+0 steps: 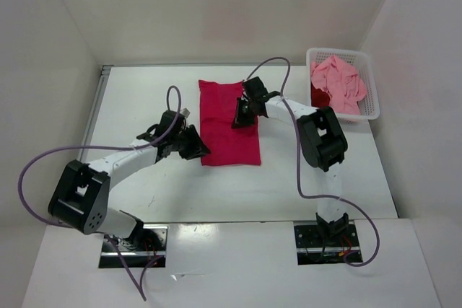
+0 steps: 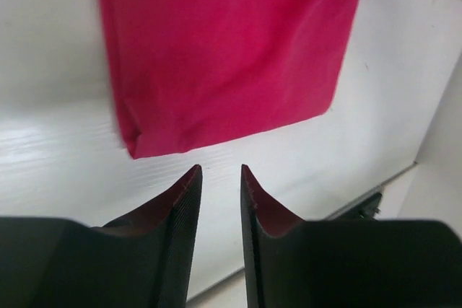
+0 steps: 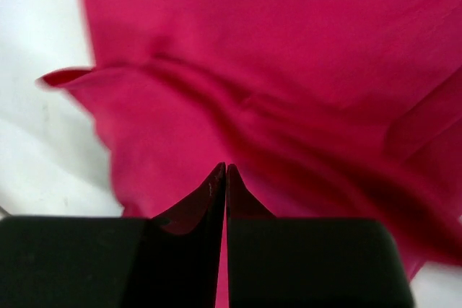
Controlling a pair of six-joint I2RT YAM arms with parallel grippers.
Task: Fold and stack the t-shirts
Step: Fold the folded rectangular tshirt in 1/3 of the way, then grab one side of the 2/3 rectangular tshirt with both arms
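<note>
— When you look down from the top camera, where do the t-shirts lie?

— The magenta t-shirt [image 1: 229, 124] lies folded into a long rectangle in the middle of the table [image 1: 144, 99]. The salmon t-shirt [image 1: 338, 81] and the crimson t-shirt [image 1: 318, 96] are bunched in the white basket [image 1: 373, 88] at the far right corner. The left gripper [image 1: 199, 148] sits at the magenta t-shirt's near left edge; the right gripper [image 1: 240, 119] is over its right side.

— And the left wrist view?

— The left gripper [image 2: 220, 171] has its jaws a narrow gap apart with nothing between them, just short of the magenta t-shirt [image 2: 224, 41] and its corner.

— The right wrist?

— The right gripper [image 3: 226, 167] has its fingertips together above the wrinkled magenta t-shirt [image 3: 289, 70]; whether they pinch any cloth, I cannot tell.
</note>
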